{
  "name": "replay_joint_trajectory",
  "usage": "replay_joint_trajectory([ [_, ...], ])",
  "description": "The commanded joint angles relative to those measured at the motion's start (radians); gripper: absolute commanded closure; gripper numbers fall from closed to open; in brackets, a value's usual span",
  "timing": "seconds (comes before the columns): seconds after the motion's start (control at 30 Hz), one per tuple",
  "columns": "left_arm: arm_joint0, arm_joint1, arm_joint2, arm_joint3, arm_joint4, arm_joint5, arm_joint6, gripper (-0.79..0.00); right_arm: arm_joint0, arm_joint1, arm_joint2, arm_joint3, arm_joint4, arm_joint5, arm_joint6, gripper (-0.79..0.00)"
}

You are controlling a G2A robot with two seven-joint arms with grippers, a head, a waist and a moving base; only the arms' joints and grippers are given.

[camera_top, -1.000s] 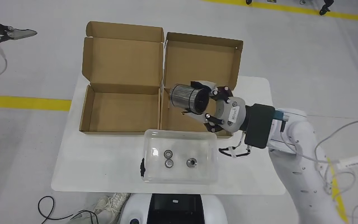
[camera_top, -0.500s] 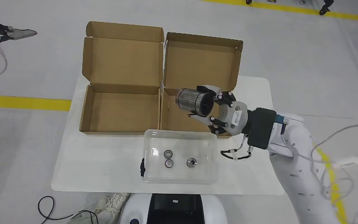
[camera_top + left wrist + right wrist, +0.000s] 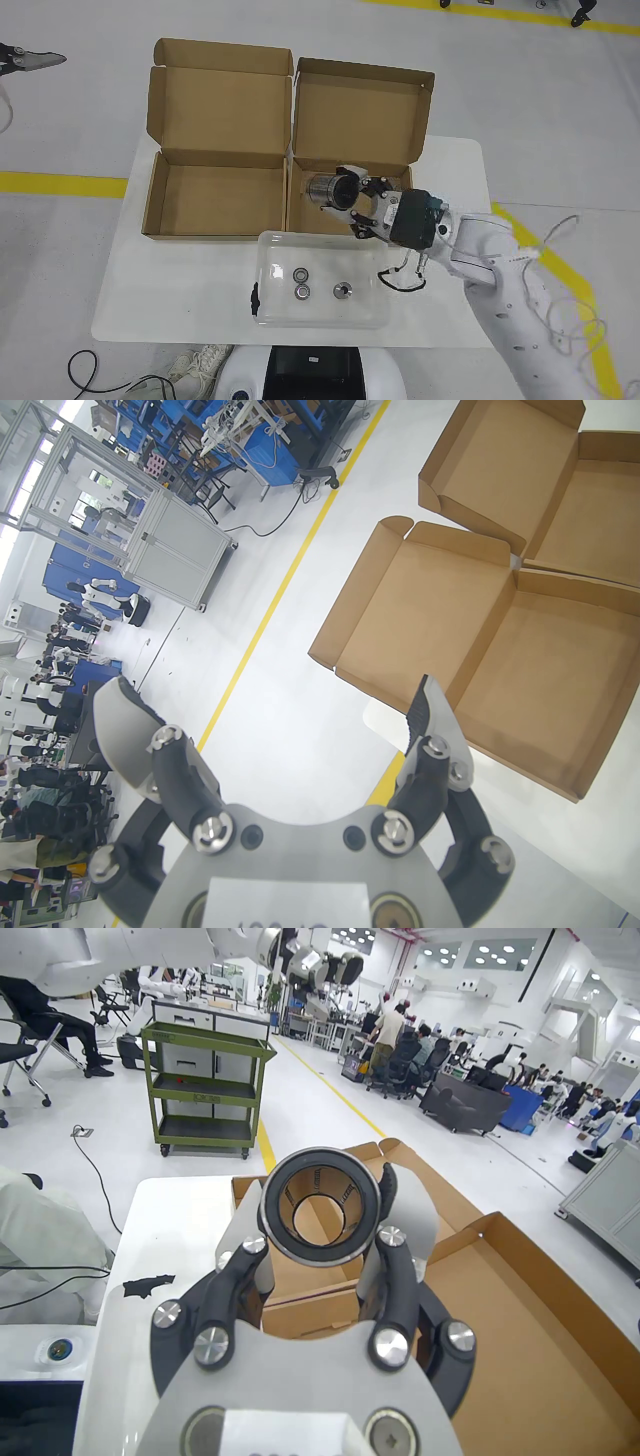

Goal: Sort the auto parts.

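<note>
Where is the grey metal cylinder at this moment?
In the top view the metal cylinder is held by the right pincer over the open base of the right-hand cardboard box, just beyond the clear tray.

On your desk [image 3: 450, 300], the left box [image 3: 212, 200] and the right box [image 3: 360, 110] sit side by side at the back. The tray [image 3: 365, 305] sits in front of them, with small parts [image 3: 302, 292] in it. Your right gripper [image 3: 347, 198] holds a round part [image 3: 325, 187] over the right box.

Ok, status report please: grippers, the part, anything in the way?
Right gripper shut on metal sleeve, over right box. Left gripper open, empty. Three small parts in clear tray. No obstruction seen in box.
</note>
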Motion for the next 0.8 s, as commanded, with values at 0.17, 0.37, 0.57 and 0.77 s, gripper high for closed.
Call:
replay_joint_trajectory([
  [0.17,0.000,0.000,0.000,0.000,0.000,0.000,0.000,-0.785,0.037,-0.007,-0.062,0.093,0.054,0.006,0.120,0.000],
  [0.37,0.000,0.000,0.000,0.000,0.000,0.000,0.000,-0.785,0.071,-0.016,-0.110,0.190,0.080,0.028,0.184,0.000],
  [0.57,0.000,0.000,0.000,0.000,0.000,0.000,0.000,-0.785,0.091,-0.025,-0.146,0.283,0.085,0.047,0.188,0.000],
  [0.77,0.000,0.000,0.000,0.000,0.000,0.000,0.000,-0.785,0.118,-0.036,-0.183,0.336,0.071,0.092,0.204,0.000],
])
